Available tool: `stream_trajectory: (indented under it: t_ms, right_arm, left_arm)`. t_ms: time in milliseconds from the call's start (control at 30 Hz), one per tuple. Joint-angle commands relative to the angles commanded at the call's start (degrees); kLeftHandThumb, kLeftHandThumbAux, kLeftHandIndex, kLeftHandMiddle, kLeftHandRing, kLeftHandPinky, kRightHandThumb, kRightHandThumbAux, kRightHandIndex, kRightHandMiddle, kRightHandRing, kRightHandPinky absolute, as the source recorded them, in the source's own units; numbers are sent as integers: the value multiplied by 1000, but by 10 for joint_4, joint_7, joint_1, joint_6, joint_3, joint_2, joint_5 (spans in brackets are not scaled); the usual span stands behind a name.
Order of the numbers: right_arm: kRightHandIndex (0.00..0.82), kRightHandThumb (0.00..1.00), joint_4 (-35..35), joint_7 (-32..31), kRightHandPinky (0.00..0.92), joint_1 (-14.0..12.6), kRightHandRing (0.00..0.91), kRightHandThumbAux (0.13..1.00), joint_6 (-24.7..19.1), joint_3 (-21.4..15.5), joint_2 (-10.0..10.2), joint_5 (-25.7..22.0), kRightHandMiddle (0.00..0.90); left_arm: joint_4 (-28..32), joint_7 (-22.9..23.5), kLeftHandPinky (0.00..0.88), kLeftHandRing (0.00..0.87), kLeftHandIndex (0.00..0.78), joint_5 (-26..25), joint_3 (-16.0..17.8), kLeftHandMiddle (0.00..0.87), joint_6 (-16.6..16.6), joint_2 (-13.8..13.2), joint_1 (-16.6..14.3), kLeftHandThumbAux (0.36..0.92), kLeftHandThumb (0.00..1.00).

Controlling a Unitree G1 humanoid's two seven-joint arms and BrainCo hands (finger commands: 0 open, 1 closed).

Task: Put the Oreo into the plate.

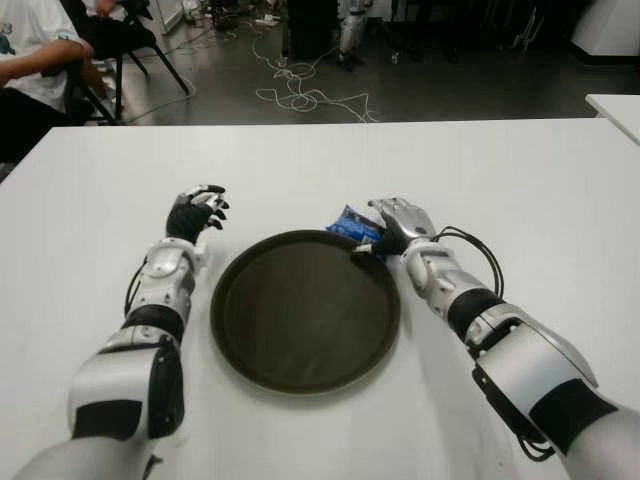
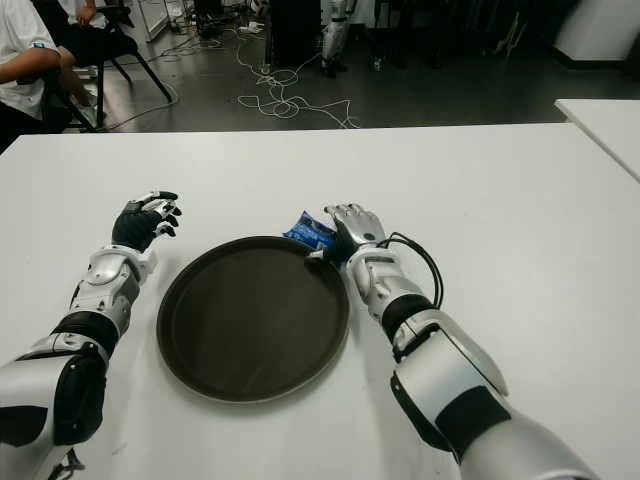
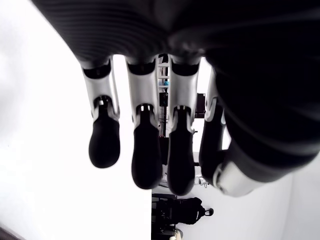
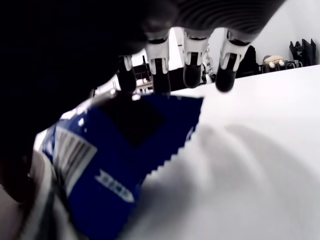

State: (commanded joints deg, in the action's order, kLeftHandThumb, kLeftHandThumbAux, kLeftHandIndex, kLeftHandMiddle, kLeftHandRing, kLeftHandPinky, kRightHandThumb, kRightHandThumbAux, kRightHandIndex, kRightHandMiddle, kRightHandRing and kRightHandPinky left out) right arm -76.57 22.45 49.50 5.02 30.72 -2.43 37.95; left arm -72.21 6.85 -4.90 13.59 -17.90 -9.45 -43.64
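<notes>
**Right hand over the Oreo at the plate's rim**

The white worktop (image 1: 520,180) is filling most of the frame. The dark round plate (image 1: 305,312) is sitting at centre. The right hand (image 1: 398,226) is covering the blue Oreo packet (image 1: 350,222) just beyond the plate's upper-right rim, fingers (image 4: 190,75) extended over it, not clamped. The left hand (image 1: 196,213), fingers loosely curled and empty, is showing left of the plate.

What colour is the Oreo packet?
Blue with white markings, on the Oreo packet; clearest in the right wrist view.

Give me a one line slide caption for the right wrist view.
Right hand over the blue Oreo packet on the white table, fingers not yet closed.
</notes>
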Motion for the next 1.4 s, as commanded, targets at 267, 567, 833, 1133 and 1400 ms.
stream_trajectory:
  t_ms: [267,567,833,1133,1400]
  right_arm:
    - [2,45,-1,12,180,-2,89,531,6,-3,0,2,51]
    - [10,77,-1,17,201,-3,104,541,3,-5,1,1,58]
    - [19,81,-2,21,212,-4,113,552,4,-7,1,1,67]
    - [21,81,-2,24,209,-5,114,574,5,-7,2,1,65]
    - [36,106,-1,22,247,-5,156,592,8,-12,1,-2,100]
  left_arm:
    - [0,2,658,629,427,-3,2,601,0,1,0,713,698]
    - [1,1,661,631,427,-1,1,602,-2,0,1,713,698]
    - [1,-1,660,632,427,1,-2,605,-4,0,2,713,698]
    - [1,0,654,631,427,-1,0,604,-3,0,2,713,697]
    - [1,-4,654,626,426,2,-3,599,-3,0,1,713,698]
